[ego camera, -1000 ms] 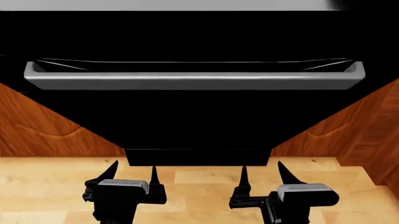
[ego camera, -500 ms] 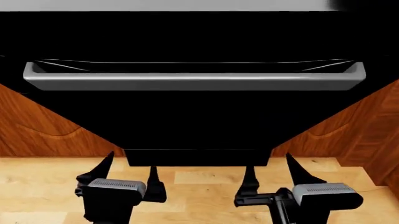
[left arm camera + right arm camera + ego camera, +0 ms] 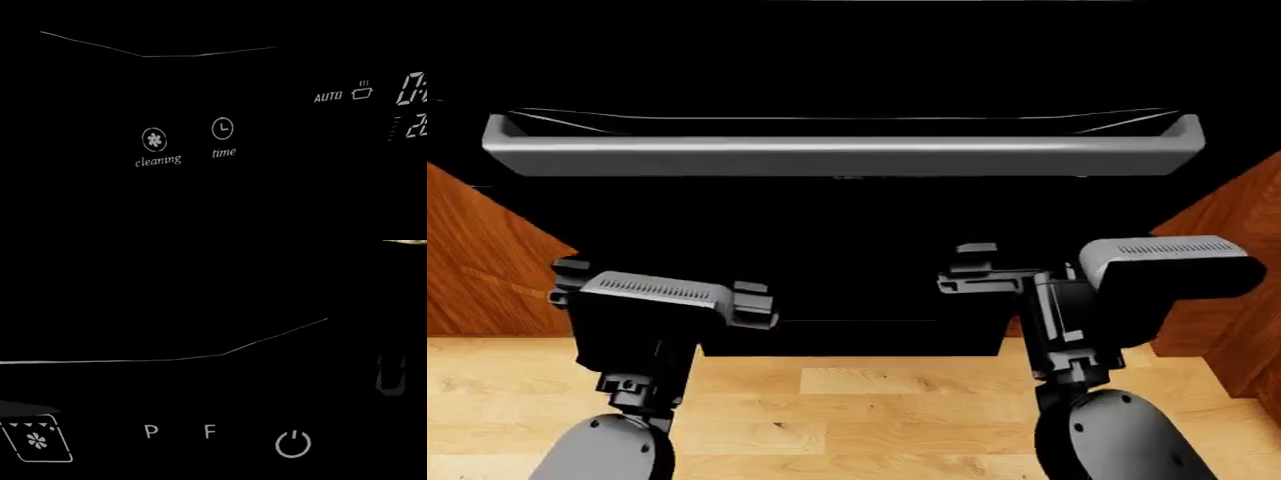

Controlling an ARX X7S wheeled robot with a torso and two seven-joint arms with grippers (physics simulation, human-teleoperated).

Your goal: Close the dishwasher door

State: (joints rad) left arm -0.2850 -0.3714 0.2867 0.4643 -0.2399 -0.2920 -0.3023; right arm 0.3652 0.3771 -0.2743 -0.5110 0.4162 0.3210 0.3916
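Observation:
The dishwasher door [image 3: 854, 230] is a glossy black panel that fills the middle of the head view, with its long silver bar handle [image 3: 841, 157] across the top. My left gripper [image 3: 657, 265] and right gripper [image 3: 1028, 262] are raised side by side against the door's lower part, below the handle. Their black fingers vanish against the black panel, but the finger mounts stand wide apart. The left wrist view shows the door's control icons [image 3: 155, 140] close up. The right wrist view shows its power symbol [image 3: 293, 444]. No fingers show in either wrist view.
Brown wooden cabinet fronts flank the door at left [image 3: 481, 260] and right [image 3: 1228, 250]. Light wooden floor [image 3: 854, 400] lies below the door's lower edge, around my two forearms.
Both grippers have risen from floor level, fingers spread, up onto the black door face. The view has shifted slightly; the handle sits a little higher in it.

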